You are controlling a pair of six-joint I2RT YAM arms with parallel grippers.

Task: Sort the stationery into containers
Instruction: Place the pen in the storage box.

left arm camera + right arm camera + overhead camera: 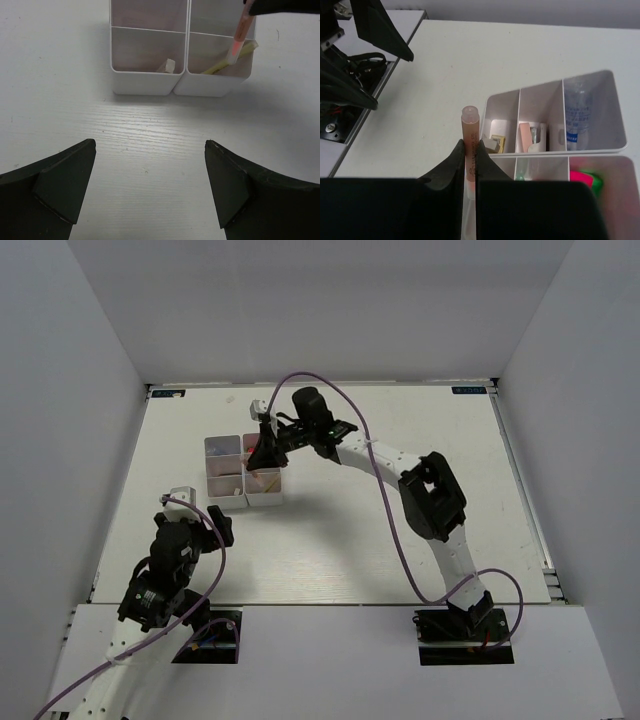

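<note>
Right wrist view shows my right gripper clamped on the pinkish pencil, nearly upright. From the left wrist, its lower end is above the near right compartment of the tray (a yellowish pencil lies inside). The tray sits on the left half of the bench; my left gripper hangs wide open near the front edge.

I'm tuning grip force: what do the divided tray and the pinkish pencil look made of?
The divided tray looks like thin moulded white plastic with a smooth satin finish: even walls, rounded corners, slightly translucent dividers. The pinkish pencil is probably glossy translucent plastic, since its barrel glows where light passes through, though a coated material is possible.
</note>
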